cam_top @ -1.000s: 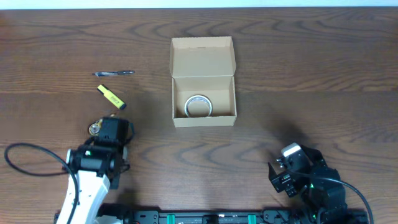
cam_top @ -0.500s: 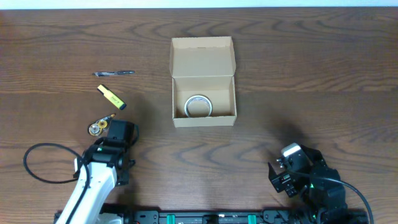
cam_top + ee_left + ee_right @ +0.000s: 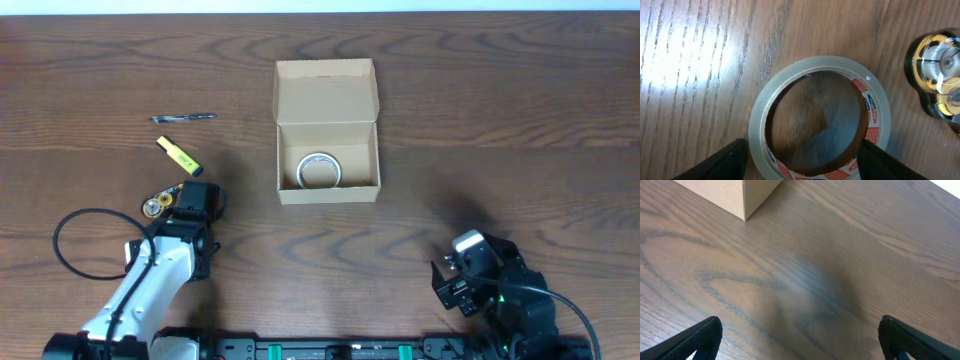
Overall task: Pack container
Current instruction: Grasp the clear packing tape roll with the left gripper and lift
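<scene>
Container (image 3: 328,135): stood open at middle of worktop (image 3: 500,120), a ring (image 3: 320,170) inside; hovered with left fingers (image 3: 730,162) spread wide either side of tape (image 3: 817,120), gripping nothing; right fingers (image 3: 695,340) parted too, empty; grasp step in hand, judged to need lowering, then closing.

table (image 3: 500,120): dark wood grain | light: glare patch (image 3: 670,45) (upper left) | beyond: pale strip (image 3: 320,4), perhaps wall
</scene>
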